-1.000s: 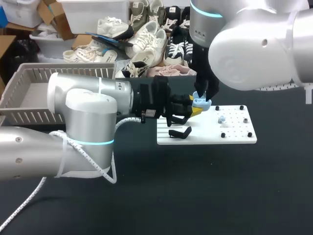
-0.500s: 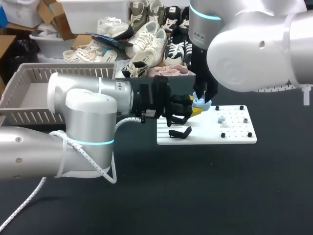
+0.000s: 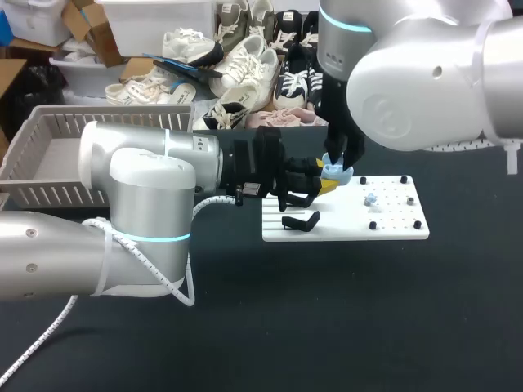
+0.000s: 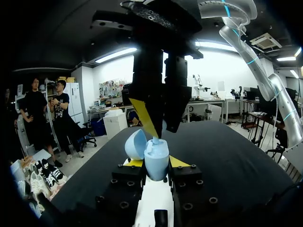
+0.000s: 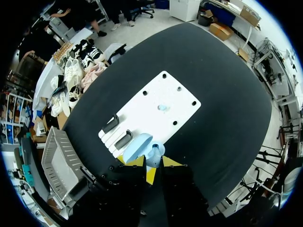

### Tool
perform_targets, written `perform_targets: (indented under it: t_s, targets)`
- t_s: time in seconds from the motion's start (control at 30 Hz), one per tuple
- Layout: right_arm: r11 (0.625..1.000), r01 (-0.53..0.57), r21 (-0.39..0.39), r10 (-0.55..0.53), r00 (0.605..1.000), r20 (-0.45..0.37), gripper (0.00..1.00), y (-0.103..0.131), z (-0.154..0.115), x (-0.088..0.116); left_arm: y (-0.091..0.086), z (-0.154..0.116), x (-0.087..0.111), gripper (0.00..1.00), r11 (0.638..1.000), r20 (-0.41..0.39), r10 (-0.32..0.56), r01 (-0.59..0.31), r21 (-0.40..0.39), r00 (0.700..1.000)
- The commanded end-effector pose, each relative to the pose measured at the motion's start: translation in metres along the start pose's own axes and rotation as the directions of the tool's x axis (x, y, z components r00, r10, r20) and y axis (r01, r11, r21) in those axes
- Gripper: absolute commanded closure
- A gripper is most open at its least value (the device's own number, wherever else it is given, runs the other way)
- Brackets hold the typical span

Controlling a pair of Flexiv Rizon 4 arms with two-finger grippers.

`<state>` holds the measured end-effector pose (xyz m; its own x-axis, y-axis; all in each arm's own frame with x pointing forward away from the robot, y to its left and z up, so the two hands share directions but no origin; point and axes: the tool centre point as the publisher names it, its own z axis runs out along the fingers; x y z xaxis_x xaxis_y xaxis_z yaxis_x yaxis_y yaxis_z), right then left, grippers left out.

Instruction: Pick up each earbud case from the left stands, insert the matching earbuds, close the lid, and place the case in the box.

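Barely anything has shifted. Left fingers (image 4: 134, 162) clench the open case (image 4: 156, 158); right fingers (image 4: 143, 116) hover above it, gripping the earbud. Seat the earbud straight down, gently.

Case (image 3: 336, 171) over board (image 3: 392, 229), by its 2 stands (image 3: 301, 220) — box (image 3: 49, 155) far left.

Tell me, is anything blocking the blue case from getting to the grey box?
Nothing on the table lies between the case and the box. But the right hand hangs just above the open case in the left hand.
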<state>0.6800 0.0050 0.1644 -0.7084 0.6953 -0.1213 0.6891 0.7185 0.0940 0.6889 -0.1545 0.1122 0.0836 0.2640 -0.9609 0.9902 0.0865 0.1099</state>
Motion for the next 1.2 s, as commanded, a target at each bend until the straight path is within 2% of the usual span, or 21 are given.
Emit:
perform_targets:
  t_s: [0.03, 1.2]
  targets:
    - [1.0, -0.001, -0.005, 0.001, 1.0, 0.004, 1.0, -0.0028, -0.0024, -0.001, -0.0008, -0.0004, 0.0001, 1.0, 1.0, 0.002, 0.0, 0.0, -0.003, 1.0]
    - [1.0, -0.002, -0.01, 0.002, 1.0, -0.004, 1.0, 0.0014, -0.0005, -0.0048, -0.0008, -0.0004, 0.0001, 1.0, 1.0, 0.002, 0.0, 0.0, -0.003, 1.0]
